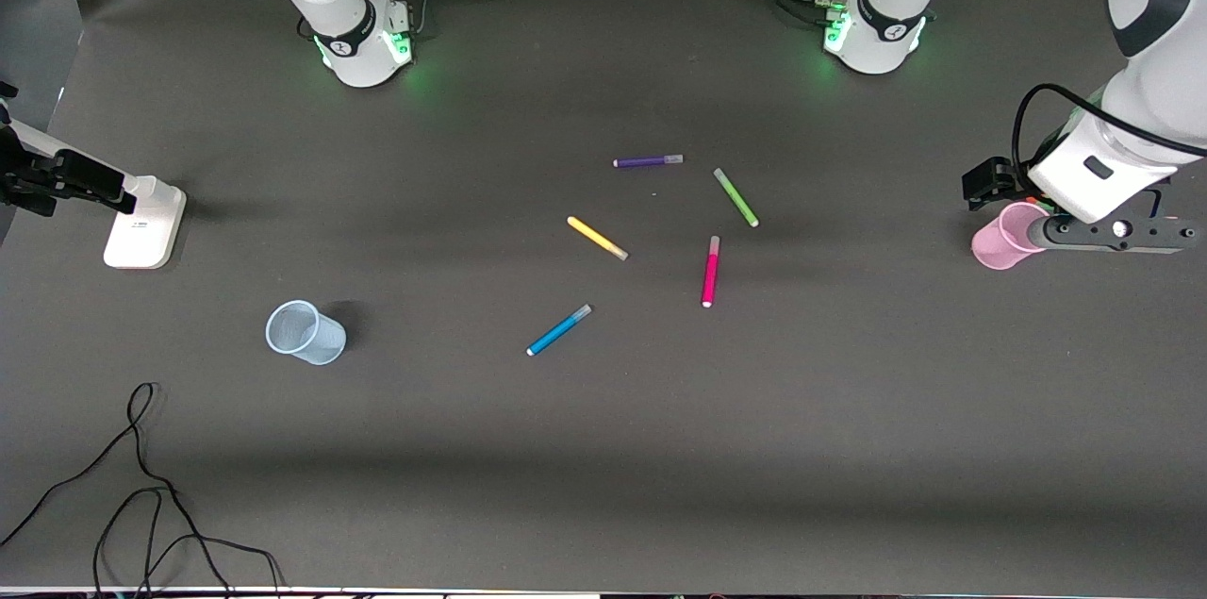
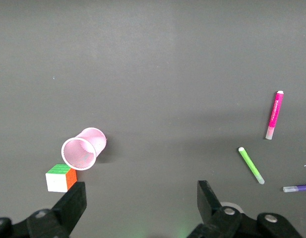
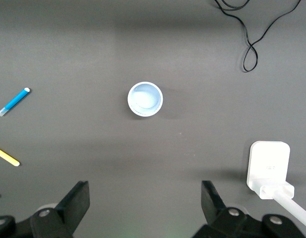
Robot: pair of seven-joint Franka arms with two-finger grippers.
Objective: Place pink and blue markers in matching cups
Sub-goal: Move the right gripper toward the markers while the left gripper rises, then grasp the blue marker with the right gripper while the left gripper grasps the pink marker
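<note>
The pink marker lies mid-table, also in the left wrist view. The blue marker lies nearer the front camera, also in the right wrist view. The pale blue cup stands upright toward the right arm's end. The pink cup stands at the left arm's end. My left gripper hangs open and empty above the table by the pink cup. My right gripper is open and empty, high over the table near the blue cup, at the left edge of the front view.
Yellow, green and purple pens lie among the markers. A colour cube sits beside the pink cup. A white camera stand and a loose black cable are at the right arm's end.
</note>
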